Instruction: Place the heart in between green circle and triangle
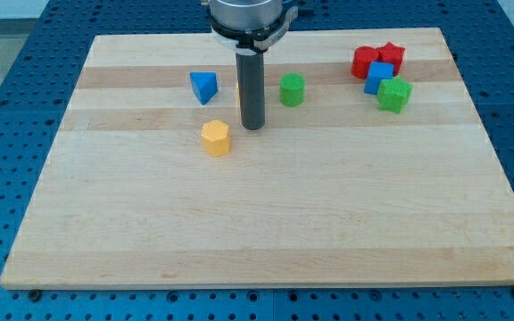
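Between blue triangle and green circle: my tip, holding nothing; heart mostly hidden behind rod.

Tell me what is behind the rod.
A thin orange sliver shows at the rod's left edge, between the blue triangle and green circle. The rest is covered, so its shape cannot be told. My tip rests just below.

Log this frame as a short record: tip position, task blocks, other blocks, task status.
tip: my tip rests on the board between the blue triangle and the green circle
yellow block, below-left of the tip; hexagon shape
orange sliver, behind the rod, shape hidden
cluster at view's top right: red block, red star, blue block, green star
status: gap holds the orange piece
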`<state>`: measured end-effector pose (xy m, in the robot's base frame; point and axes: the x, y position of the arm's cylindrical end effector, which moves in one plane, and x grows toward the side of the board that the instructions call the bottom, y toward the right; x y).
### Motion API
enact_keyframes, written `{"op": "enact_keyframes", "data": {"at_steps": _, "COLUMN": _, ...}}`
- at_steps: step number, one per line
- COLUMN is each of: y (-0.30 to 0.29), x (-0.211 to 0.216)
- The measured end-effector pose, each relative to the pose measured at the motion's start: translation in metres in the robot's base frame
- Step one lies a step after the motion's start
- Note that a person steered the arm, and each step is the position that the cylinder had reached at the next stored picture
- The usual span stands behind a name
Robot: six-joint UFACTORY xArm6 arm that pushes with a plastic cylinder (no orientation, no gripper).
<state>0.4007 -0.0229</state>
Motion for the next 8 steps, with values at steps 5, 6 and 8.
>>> {"op": "enact_keyframes", "data": {"at_steps": 5, "y": 0.002, "x": -0.037}}
{"op": "enact_keyframes", "data": {"at_steps": 6, "y": 0.003, "x": 0.013}}
{"op": "enact_keyframes", "data": {"at_steps": 8, "y": -0.001, "x": 0.052}}
